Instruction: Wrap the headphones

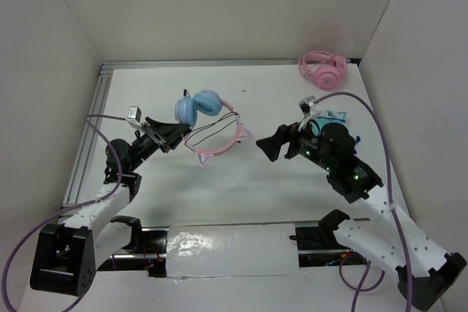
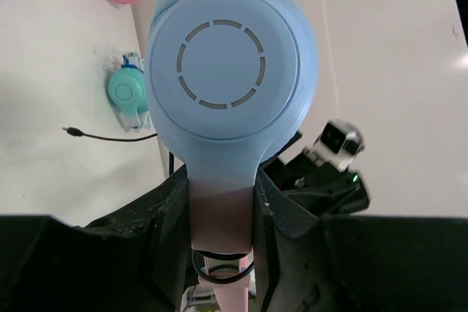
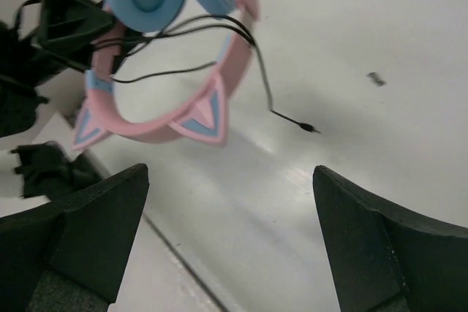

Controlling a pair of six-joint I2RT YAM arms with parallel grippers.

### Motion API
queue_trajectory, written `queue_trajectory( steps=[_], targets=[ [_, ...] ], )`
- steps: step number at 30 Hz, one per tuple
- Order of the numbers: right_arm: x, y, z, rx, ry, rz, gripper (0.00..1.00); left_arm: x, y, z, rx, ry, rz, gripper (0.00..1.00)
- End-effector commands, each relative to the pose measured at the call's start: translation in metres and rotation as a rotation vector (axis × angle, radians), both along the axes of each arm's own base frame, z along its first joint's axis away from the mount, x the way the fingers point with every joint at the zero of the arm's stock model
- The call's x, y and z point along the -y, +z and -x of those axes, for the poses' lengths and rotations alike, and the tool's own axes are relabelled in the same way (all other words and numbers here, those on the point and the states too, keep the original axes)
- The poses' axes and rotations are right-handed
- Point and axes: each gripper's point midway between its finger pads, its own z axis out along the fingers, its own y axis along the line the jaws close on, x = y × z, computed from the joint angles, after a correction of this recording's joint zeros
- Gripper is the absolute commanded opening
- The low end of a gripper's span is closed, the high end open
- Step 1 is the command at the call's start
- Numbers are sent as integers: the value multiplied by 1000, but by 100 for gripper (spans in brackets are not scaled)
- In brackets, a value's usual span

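Clerk: Overhead view. Item: headphones (image 1: 199,107), blue cups, pink eared band, black cable (image 1: 218,120) strung across the band's opening. Position: left of centre, seemingly raised off the table (image 1: 241,202). Holder?

Checker: Left gripper (image 1: 165,135), clamped on them beside the cups. Right gripper (image 1: 272,145) just right of the band, fingers parted, carrying nothing. All-pink set (image 1: 322,69) at far right. Teal set (image 1: 333,116) partly hidden by the right arm. Neither in play.

Clerk: Left wrist view?

Checker: One blue cup (image 2: 227,71) fills the frame, with the fingers (image 2: 170,213) pressing either side of the stem below it. Cable loops round the band at the lower edge, but their number cannot be told.

Clerk: Right wrist view?

Checker: Fingers wide, empty. Cable crosses the band in a few strands. Tail with plug (image 3: 311,128) runs out free on the right. Whether it touches the table cannot be told.

Clerk: Step in hand, by your reading?

Checker: Taking up the loose tail. Advice: right gripper closes on the cable a little back from the plug, never on the band. Left grip firm and level. Each turn goes snug round the band, with slack kept small so the laid turns do not slip.
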Motion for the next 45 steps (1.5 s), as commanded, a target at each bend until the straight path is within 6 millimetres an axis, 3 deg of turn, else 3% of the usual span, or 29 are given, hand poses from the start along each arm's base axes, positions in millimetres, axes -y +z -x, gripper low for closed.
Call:
queue_trajectory(
  steps=[1,2,7,9,10,12,13,17,24,28,37,38,40,45],
  targets=[
    [34,-11,-25,148,-226,42,100,-7,62,1,138,63,101,0],
    [39,-29,-27,157,-247,71,100,-7,66,0,135,69,103,0],
    [33,-57,-32,292,-228,84,100,-2,102,4,184,112,127,0],
    [32,-57,-36,351,-253,59,100,1,109,9,197,117,114,0],
    [31,-43,-37,426,-256,42,100,0,117,9,208,134,118,0],
    [30,-45,-39,468,-261,44,100,3,129,15,219,134,133,0],
    [29,-35,-40,544,-254,48,100,2,132,15,225,151,136,0],
    [20,-33,-39,640,-194,84,100,6,150,25,243,145,160,0],
    [1,-20,-32,732,-116,107,100,13,163,32,252,123,172,0],
    [-8,-10,-40,764,-102,137,100,14,167,35,256,121,185,0],
    [-32,-9,-76,804,-116,187,99,9,166,42,261,128,208,0],
    [-36,-25,-86,770,-125,223,98,9,167,42,263,130,208,0],
    [-43,-29,-98,783,-141,219,96,9,168,44,256,125,206,0],
    [-61,-17,-114,849,-179,183,81,8,170,46,249,126,216,0]
  ],
)
